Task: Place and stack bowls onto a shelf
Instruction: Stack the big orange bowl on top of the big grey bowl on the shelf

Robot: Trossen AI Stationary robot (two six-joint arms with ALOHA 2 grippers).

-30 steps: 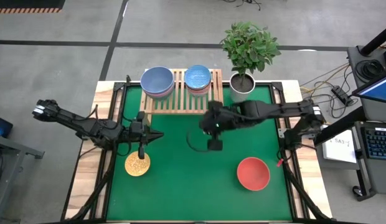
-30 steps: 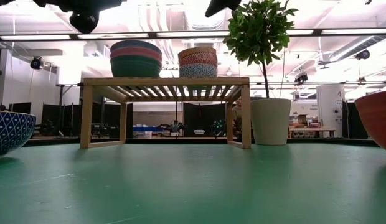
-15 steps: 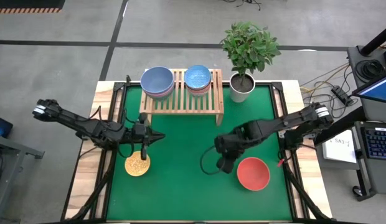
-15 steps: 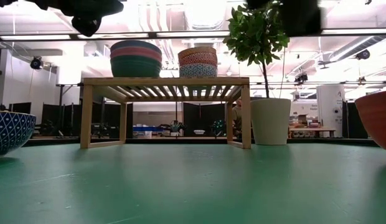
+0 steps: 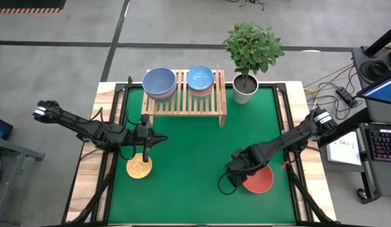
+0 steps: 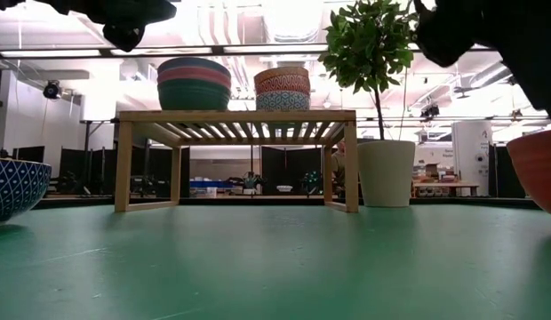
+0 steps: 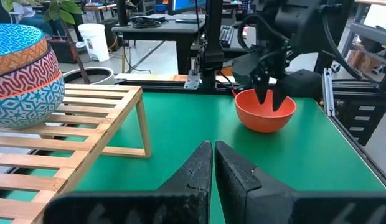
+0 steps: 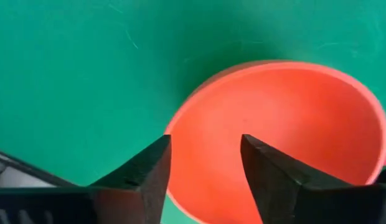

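Note:
A red bowl [image 5: 261, 180] sits on the green mat at the near right. My right gripper [image 8: 204, 163] hangs open over its left rim and points down; in the left wrist view [image 7: 268, 93] its fingertips reach about rim height. A small bowl, yellow inside [image 5: 139, 167], rests at the near left, and my left gripper [image 7: 213, 155] hovers shut just beyond it, pointing right. The wooden shelf [image 5: 183, 102] carries a stack of larger bowls [image 5: 159, 82] and a stack of small patterned bowls [image 5: 200, 80]. My right gripper straddles the red bowl's left rim [image 8: 174, 127], one finger [image 8: 149, 171] over the rim's edge and the other [image 8: 268, 168] over the hollow. I cannot tell whether either finger touches the bowl. The bowl sits upright on the mat.
A potted plant in a white pot [image 5: 246, 85] stands right of the shelf at the far edge. The mat's middle [image 5: 189, 157] lies bare between the two arms. The table's wooden border [image 5: 88, 183] and frame rails run along both sides.
My right gripper has swung from just in front of the shelf toward the table's near right corner and has come down over the red bowl's left rim. The bowl has stayed in place.

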